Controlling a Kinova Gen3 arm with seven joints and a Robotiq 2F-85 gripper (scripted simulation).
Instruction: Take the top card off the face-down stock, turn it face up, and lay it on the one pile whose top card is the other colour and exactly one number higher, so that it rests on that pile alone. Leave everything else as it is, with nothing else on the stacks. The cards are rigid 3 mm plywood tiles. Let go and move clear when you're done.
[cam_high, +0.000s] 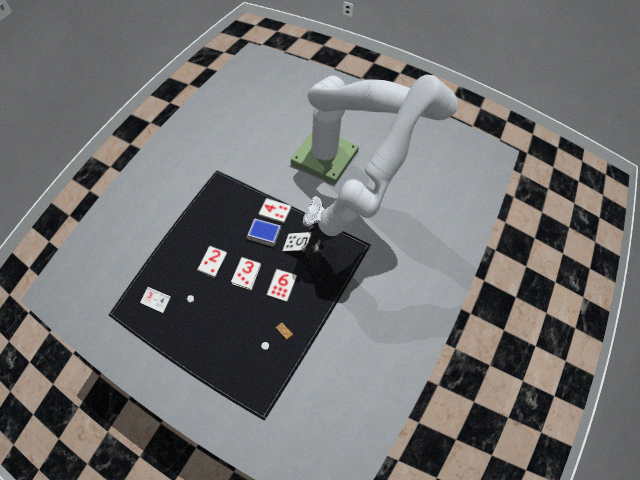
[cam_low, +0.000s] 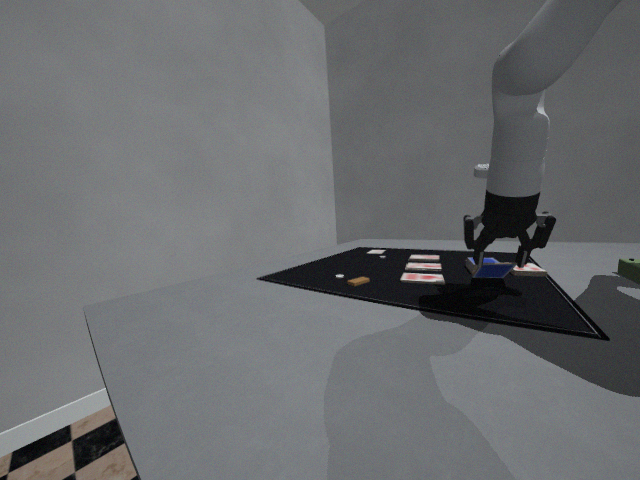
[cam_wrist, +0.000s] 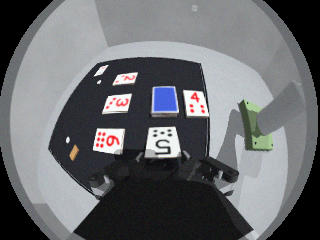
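My gripper points down over the right part of the black mat. It is shut on a black 5 card, gripped by its side edges. The card is face up, tilted, and a little above the mat. The blue face-down stock lies just left of it. Face-up piles show a red 4, a red 2, a red 3 and a red 6. The red 6 lies just in front of the held card.
A small reference card, two white discs and a small brown block lie on the mat's front part. The arm's green base plate stands behind the mat on the grey table.
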